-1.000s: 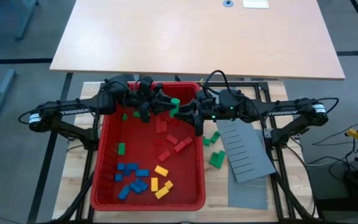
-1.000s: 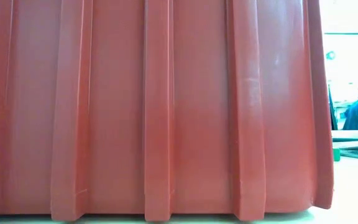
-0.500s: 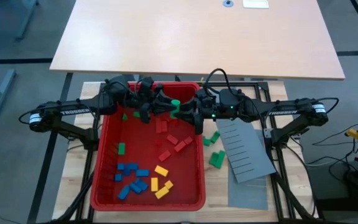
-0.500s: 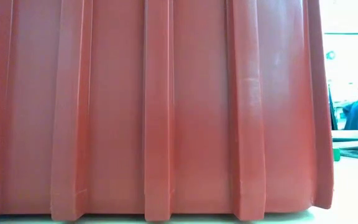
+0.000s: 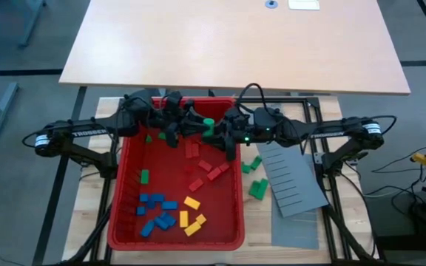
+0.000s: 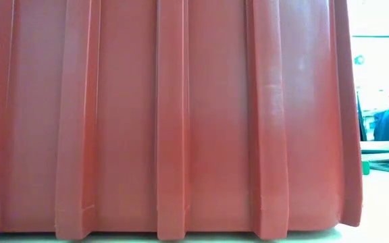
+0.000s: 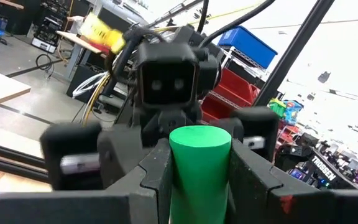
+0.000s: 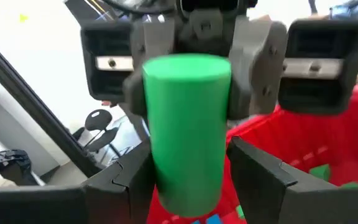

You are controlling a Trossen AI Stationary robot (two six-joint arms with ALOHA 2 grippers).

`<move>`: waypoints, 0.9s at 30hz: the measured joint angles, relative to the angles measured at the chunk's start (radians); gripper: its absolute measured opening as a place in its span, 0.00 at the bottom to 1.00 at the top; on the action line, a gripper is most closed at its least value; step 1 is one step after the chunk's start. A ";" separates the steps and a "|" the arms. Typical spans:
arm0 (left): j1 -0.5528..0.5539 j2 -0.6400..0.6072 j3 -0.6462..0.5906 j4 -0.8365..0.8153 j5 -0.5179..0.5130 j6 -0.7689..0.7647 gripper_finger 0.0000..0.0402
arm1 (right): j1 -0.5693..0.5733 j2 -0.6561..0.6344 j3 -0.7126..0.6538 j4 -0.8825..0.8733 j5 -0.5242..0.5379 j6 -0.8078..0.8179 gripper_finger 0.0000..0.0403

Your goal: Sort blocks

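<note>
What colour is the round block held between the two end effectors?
Green. The green cylindrical block shows best in the right wrist view.

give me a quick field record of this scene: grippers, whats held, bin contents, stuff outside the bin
left gripper: over the bin's far end, fingers around the green cylinder
right gripper: meets it there, fingers around the same cylinder
red bin: red blocks mid, blue blocks and yellow blocks at near end
outside the bin: green blocks beside a grey slotted panel

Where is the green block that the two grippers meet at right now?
In the high view, the green block sits above the red bin's far end, between the left gripper and the right gripper.
</note>
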 joint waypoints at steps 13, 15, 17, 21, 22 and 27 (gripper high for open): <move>0.000 0.000 0.000 0.010 -0.004 -0.004 0.25 | 0.001 0.069 -0.001 0.131 -0.035 0.032 0.40; 0.000 0.000 0.000 0.009 -0.004 -0.004 0.25 | 0.001 0.067 -0.001 0.130 -0.037 0.022 0.39; 0.000 0.000 0.000 0.009 -0.004 -0.003 0.25 | 0.001 0.066 -0.001 0.127 -0.037 0.017 0.38; 0.000 0.000 0.000 0.009 -0.004 -0.001 0.25 | 0.001 0.063 -0.001 0.128 -0.037 0.015 0.37; 0.000 0.000 0.000 0.009 -0.004 0.000 0.25 | 0.001 0.063 -0.001 0.128 -0.037 0.015 0.37; 0.000 0.000 0.000 0.007 -0.004 0.000 0.25 | 0.001 0.063 -0.001 0.130 -0.037 0.015 0.37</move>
